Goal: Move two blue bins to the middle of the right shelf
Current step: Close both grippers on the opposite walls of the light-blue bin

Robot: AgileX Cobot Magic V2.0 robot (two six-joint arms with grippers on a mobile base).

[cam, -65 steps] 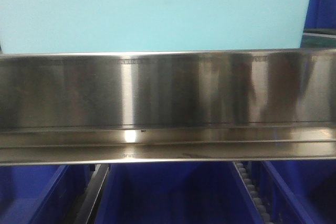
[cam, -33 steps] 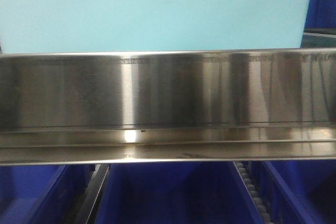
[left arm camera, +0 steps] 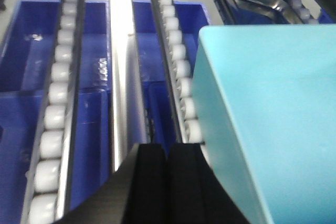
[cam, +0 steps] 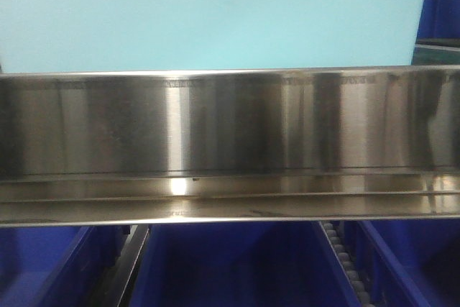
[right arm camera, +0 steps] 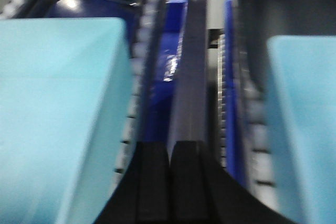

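Since the left gripper (left arm camera: 168, 182) is pinched closed on nothing, it just sits left of an aqua bin (left arm camera: 262, 119), wall right beside it. Open room is leftward, over a steel rail (left arm camera: 121, 77) and roller tracks (left arm camera: 55, 103), with dark blue bins (left arm camera: 26, 51) underneath, contents hard to tell. The right gripper (right arm camera: 170, 182), also closed and bare, hangs over the gap between that bin and a second aqua bin (right arm camera: 304, 129), touching neither. Up front, a steel beam (cam: 230, 141) runs under the aqua wall.
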